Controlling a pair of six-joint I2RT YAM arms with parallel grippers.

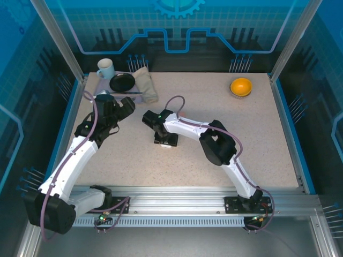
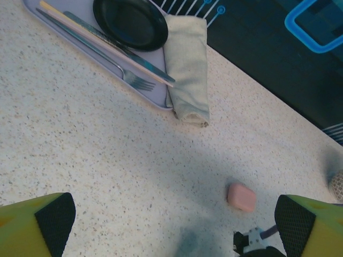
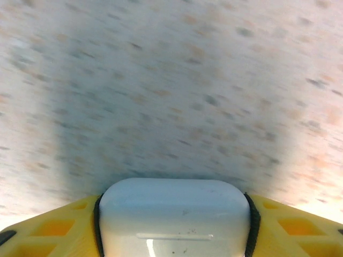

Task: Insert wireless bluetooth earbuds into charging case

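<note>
A white charging case with rounded corners sits between my right gripper's yellow fingers, whose black pads press against both of its sides, low over the speckled table. From above, that gripper points down at the table's middle. A small salmon-pink case lies shut on the table, just ahead and to the right of my left gripper. That gripper hovers wide open with nothing between its fingers. The earbuds are out of view.
A grey tray at the back left holds a black plate, a fork and chopsticks, with a folded napkin beside it and a mug behind. An orange bowl stands at the back right.
</note>
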